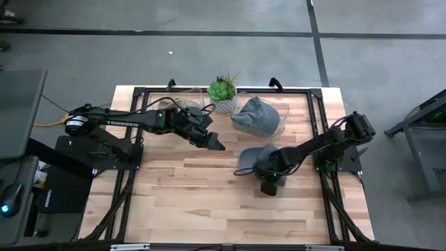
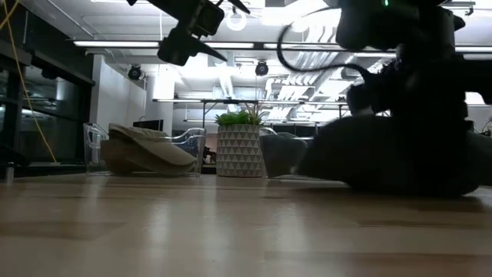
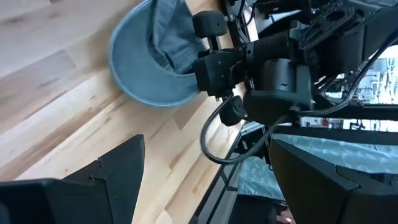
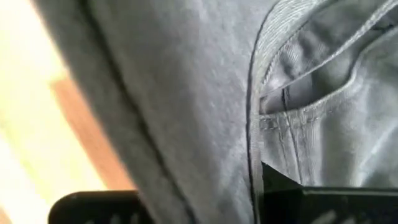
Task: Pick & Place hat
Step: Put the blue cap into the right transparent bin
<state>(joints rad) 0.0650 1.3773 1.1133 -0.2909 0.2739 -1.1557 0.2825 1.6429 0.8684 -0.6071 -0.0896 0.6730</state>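
A grey cap (image 1: 248, 157) lies near the middle of the table, and its brim (image 3: 146, 78) shows in the left wrist view. My right gripper (image 1: 265, 169) reaches in from the table's right and is shut on the cap, which fills the right wrist view (image 4: 186, 87). My left gripper (image 1: 216, 143) hovers open above the table, left of the cap; in the low view (image 2: 192, 35) it is high up. A second grey cap (image 1: 258, 115) sits in a clear bin, and a tan cap (image 2: 146, 150) sits in another. My right gripper holds the cap by the rim of its crown (image 4: 255, 124), on the side facing the table's near edge. One finger (image 4: 329, 202) lies on the inner band and the other finger (image 4: 93, 208) on the outer cloth. The fingers point nearly straight down; the cap's brim side lies on the table.
A potted plant (image 1: 221, 90) stands at the far edge between the two clear bins (image 1: 279, 111). A black frame (image 1: 317, 118) runs around the table's sides. Bare wood spreads over the near half (image 1: 209, 202).
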